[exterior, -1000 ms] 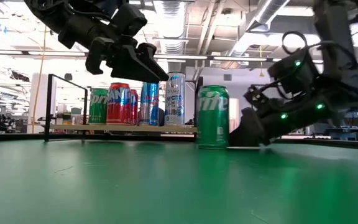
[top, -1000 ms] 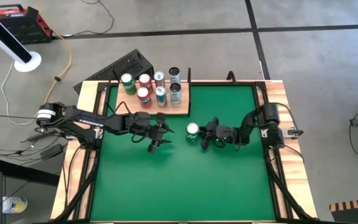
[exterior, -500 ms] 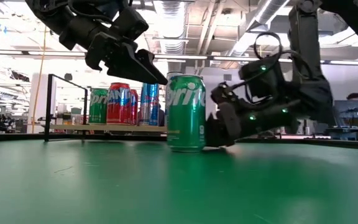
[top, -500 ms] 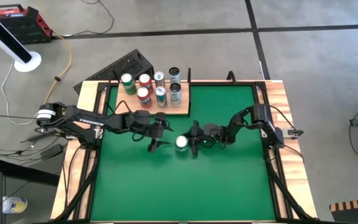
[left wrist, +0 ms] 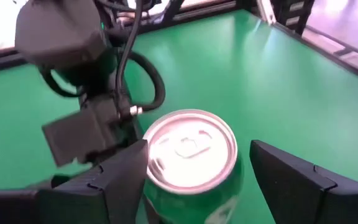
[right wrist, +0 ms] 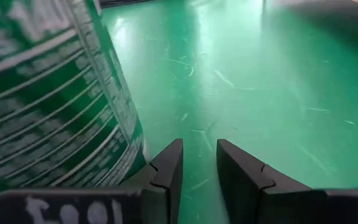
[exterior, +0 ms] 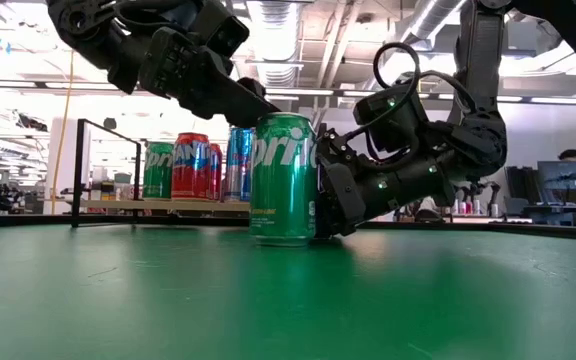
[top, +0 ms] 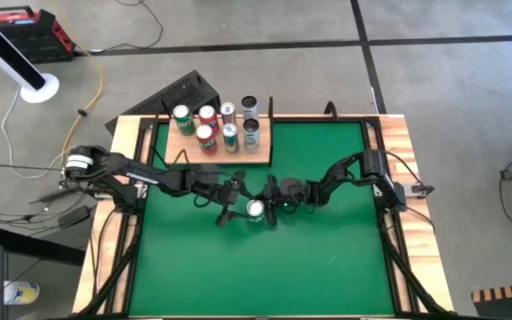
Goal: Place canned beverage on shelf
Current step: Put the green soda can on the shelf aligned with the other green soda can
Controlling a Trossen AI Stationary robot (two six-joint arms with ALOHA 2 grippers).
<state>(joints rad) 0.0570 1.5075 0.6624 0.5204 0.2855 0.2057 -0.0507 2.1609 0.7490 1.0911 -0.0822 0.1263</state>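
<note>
Green table (exterior: pixel 168 310), upright "Sprite" can (exterior: pixel 282 180).

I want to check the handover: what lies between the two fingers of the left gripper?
The green can stands between the left gripper's open fingers, seen in the left wrist view. The right gripper is beside the can.
</note>
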